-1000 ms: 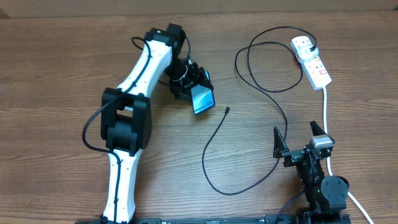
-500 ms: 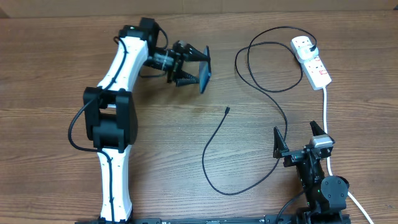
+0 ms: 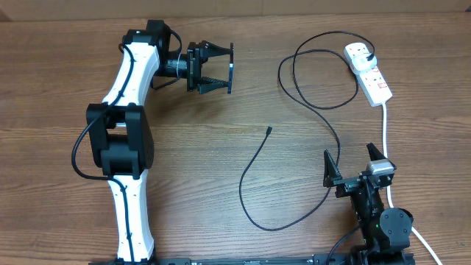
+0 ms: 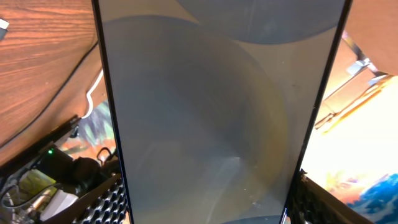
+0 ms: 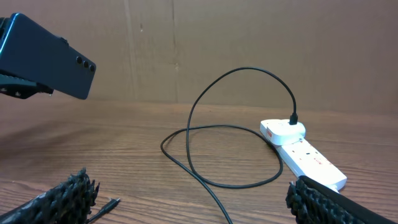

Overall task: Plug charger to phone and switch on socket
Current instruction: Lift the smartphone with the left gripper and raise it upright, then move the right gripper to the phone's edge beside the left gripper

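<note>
At the near edge of the bench [image 3: 59, 221] the right pincer [image 3: 349, 152] stands released and empty — the charger tip [image 3: 268, 131] lies ahead on open wood, nothing across it. Farther back, the left pincer [image 3: 218, 68] clenches the phone [image 3: 230, 68], lifted clear. Likely next: grasp that tip and steer it to the phone's port. Far right, the socket [image 3: 368, 70], plug [image 5: 293, 117] seated.

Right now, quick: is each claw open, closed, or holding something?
Left claw: closed on the phone.
Right claw: open, holding nothing.
</note>
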